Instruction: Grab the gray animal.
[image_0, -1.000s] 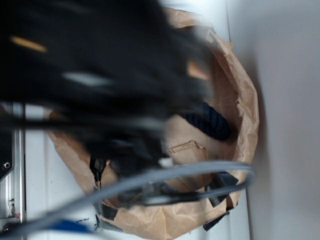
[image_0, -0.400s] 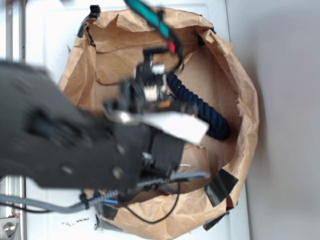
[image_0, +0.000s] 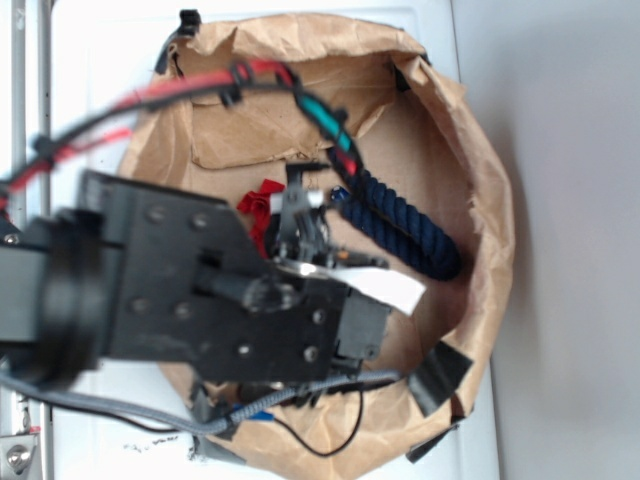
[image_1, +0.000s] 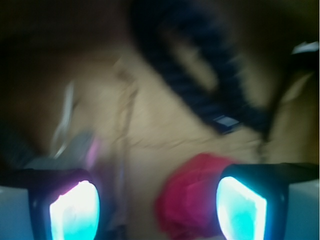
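Wrist view blurred: gripper (image_1: 157, 210) fingers apart; gray animal (image_1: 75, 147) half-hidden by left finger (image_1: 74, 210).

Exterior view evenly and brightly lit, the white surface (image_0: 90, 60) near washed out at upper left; soft shadow right of the paper bag (image_0: 480, 200); arm (image_0: 180, 300) in the foreground blurred. Wrist view dim and smeared throughout; upper left of the frame almost black; fingers (image_1: 75, 210) glowing cyan and pink along the bottom; dark blue rope (image_1: 210, 75) and red cloth (image_1: 192, 200) out of focus.
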